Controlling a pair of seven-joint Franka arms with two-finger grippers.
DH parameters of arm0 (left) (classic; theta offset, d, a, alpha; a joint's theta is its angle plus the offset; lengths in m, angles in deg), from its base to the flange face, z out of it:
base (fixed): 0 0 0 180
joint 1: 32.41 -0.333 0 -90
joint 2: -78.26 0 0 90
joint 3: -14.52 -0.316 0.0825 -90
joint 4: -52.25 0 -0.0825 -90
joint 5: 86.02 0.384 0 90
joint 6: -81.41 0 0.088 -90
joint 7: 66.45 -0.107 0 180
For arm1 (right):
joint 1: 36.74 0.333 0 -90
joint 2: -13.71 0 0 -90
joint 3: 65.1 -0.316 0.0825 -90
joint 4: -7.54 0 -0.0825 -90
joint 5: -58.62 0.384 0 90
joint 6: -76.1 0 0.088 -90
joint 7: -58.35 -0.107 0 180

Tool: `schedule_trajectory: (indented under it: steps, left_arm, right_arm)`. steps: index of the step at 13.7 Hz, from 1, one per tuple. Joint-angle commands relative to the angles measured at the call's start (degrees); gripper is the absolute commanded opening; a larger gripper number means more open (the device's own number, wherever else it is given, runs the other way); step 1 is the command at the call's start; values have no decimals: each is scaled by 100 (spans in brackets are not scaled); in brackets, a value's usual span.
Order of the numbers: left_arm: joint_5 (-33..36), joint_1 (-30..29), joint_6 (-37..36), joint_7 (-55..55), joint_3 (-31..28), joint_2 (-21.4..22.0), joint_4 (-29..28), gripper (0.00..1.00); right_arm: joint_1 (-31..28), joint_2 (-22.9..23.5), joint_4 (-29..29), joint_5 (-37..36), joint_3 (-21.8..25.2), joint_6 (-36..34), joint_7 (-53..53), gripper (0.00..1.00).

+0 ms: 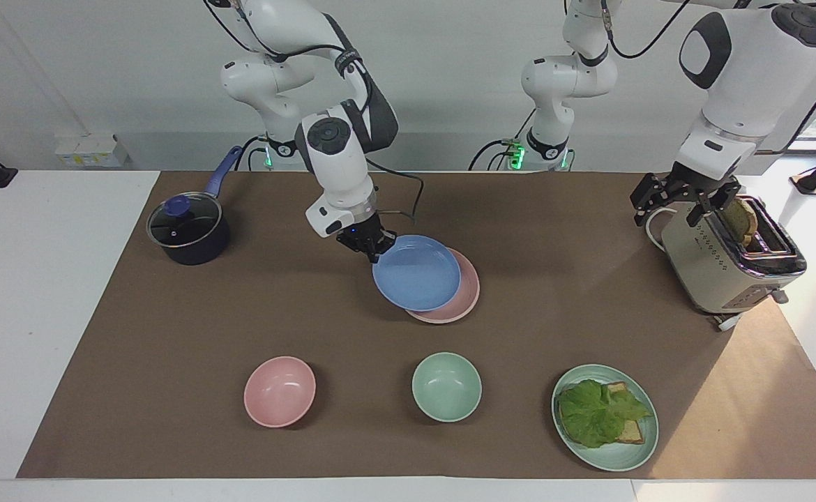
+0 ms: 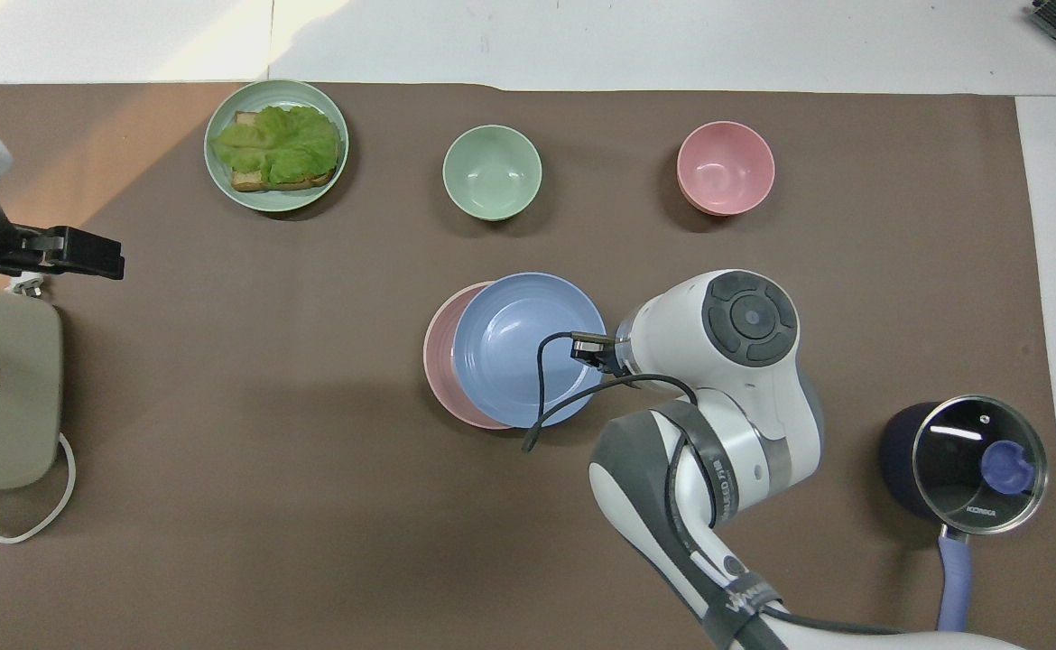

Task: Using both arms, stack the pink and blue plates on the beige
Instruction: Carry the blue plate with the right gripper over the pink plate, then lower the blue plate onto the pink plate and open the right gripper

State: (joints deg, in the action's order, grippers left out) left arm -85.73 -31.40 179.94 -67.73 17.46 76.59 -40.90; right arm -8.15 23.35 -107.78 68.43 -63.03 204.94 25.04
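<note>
Our right gripper (image 1: 373, 249), clamped on the blue plate's (image 1: 416, 282) rim, holds it above the pink plate (image 1: 465, 301) at mid-table. We should centre and level it before release. Our left gripper (image 1: 687, 196) waits open over the toaster (image 1: 729, 268).

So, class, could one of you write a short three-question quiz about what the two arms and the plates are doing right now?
1. True or false: the blue plate lies flat on the mat, with no tool touching it.
2. Which thing is the left tool closest to? A: the pot. B: the toaster. C: the green bowl.
3. Fill in: the right tool holds the blue plate over the ___ plate.

Key:
1. False. The right tool grips the blue plate by its rim.
2. B.
3. Pink. The pink plate shows only as a crescent past the blue plate's edge.
</note>
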Motion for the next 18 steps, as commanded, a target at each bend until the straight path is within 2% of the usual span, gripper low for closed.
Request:
schedule_trajectory:
  steps: [1,4,6,13,15,16,18]
  left_arm:
    - [85,-66,-132,-83,32,35,78,100]
    - [85,-66,-132,-83,32,35,78,100]
    - [85,-66,-132,-83,32,35,78,100]
    - [85,-66,-132,-83,32,35,78,100]
    - [85,-66,-132,-83,32,35,78,100]
    - [85,-66,-132,-83,32,35,78,100]
    - [85,-66,-132,-83,32,35,78,100]
  right_arm:
    - [85,186,18,153,-15,281,-201,0]
    - [103,371,97,248,-49,501,-325,0]
    - [164,450,186,696,-93,580,-325,0]
    - [208,424,116,698,-94,449,-273,0]
    - [208,406,98,698,-94,335,-281,15]
    - [191,406,107,698,-85,256,-273,26]
    - [164,406,124,689,-85,203,-290,76]
